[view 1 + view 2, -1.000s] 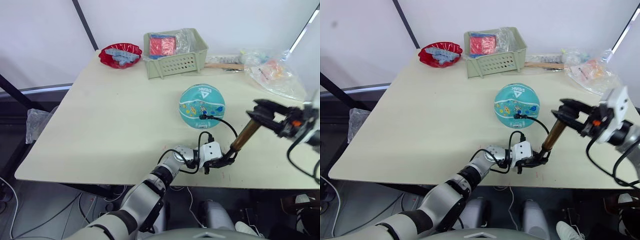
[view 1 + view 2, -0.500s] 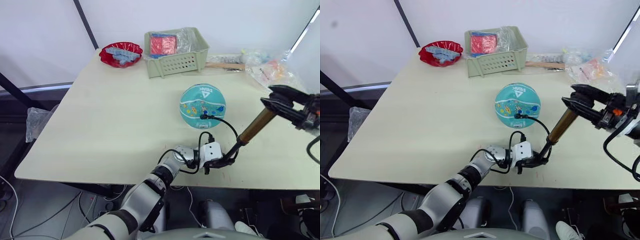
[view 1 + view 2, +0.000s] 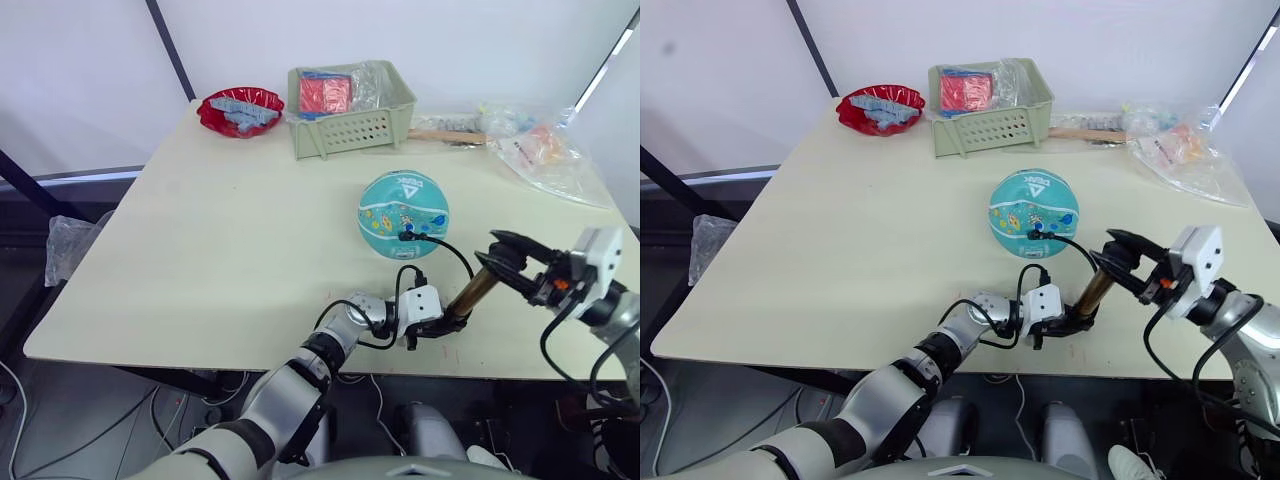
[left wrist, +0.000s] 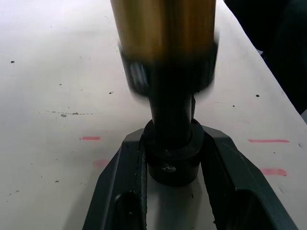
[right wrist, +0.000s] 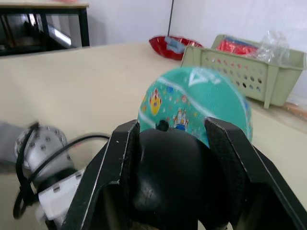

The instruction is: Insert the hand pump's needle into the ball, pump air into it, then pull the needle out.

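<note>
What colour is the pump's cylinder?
Gold-bronze; the pump shows it best in the left wrist view.

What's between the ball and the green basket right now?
Bare tabletop lies between the ball and the green basket, as the left eye view shows.

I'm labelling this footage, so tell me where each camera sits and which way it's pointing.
Head stereo pair: looks down over the table at the ball and both arms.
Left wrist view: along the left gripper, clamped on the hand pump base.
Right wrist view: along the right gripper, holding the pump handle, toward the ball.
Shared: pump.
</note>
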Motion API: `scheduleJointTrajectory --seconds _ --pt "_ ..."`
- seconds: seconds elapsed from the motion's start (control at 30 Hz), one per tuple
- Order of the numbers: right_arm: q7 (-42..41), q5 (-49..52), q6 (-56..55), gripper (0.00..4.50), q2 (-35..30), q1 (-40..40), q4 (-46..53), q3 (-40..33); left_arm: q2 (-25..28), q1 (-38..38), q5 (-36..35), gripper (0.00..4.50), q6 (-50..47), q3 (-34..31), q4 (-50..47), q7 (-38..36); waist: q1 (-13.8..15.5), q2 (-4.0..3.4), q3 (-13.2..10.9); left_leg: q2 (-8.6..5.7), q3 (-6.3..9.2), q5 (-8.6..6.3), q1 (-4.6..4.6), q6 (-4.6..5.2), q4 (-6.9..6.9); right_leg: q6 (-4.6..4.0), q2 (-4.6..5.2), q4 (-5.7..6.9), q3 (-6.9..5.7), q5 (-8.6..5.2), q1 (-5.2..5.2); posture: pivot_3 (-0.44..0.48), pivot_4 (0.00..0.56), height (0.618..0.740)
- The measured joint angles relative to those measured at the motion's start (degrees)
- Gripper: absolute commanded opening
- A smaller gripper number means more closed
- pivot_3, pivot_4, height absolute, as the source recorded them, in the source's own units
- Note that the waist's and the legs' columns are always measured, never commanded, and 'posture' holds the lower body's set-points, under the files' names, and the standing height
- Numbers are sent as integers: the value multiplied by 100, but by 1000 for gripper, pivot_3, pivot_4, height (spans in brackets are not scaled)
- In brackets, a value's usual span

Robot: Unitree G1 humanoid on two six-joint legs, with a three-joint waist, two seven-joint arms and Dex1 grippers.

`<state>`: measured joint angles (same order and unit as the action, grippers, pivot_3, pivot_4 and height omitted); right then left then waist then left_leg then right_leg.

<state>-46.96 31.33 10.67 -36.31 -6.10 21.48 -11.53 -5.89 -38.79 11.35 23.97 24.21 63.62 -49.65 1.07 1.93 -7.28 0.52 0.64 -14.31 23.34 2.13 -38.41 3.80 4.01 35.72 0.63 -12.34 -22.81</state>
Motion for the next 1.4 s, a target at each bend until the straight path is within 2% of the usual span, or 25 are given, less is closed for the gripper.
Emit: scheduleJointTrajectory --seconds 0.17,0.33,0.6,0.77,0.97,1.17,1.4 --pt "10 -274 -180 1631 95 -31 -61 211 17 18 16 1085 9 0 -3 2 -7 -5 0 6 -4 -2 -32 0 10 4 2 -1 -2 -12 21 0 150 740" --pt "-87 -50 192 1631 -220 181 0 98 4 11 15 1085 15 -1 -9 -1 0 -16 -7 6 -5 -2 -30 0 10 0 4 -2 -1 -10 22 0 150 740" --pt "-287 1070 1404 1631 -1153 824 112 -641 -26 -34 -21 1085 69 -22 -29 -25 11 -75 -70 1 -9 -2 -15 1 6 -1 9 -2 4 -7 13 0 150 740" --pt "-323 1829 2042 1631 -1715 1423 136 -1231 -30 -28 -28 1085 87 -60 -39 -43 6 -77 -88 0 -5 -2 -3 1 2 -2 10 -4 2 -6 9 0 150 740" --pt "-322 2211 2435 1631 -2073 1871 102 -1495 -27 -25 -28 1085 108 -110 -39 -92 -4 -74 -103 1 -3 -1 11 2 1 -4 10 -4 0 -4 -6 0 150 740" --pt "-254 2276 2463 1631 -1900 1586 335 -1836 -38 -15 -36 1085 138 -126 -36 -147 15 -68 -102 -1 0 -1 39 2 0 -3 8 -4 -1 -3 -32 0 150 740" --pt "-164 1619 1744 1631 -1197 775 583 -1506 -18 5 -35 1085 137 -158 -32 -144 -7 -50 -90 -1 -1 -1 31 2 0 -3 3 -1 -2 -4 -30 0 150 740"
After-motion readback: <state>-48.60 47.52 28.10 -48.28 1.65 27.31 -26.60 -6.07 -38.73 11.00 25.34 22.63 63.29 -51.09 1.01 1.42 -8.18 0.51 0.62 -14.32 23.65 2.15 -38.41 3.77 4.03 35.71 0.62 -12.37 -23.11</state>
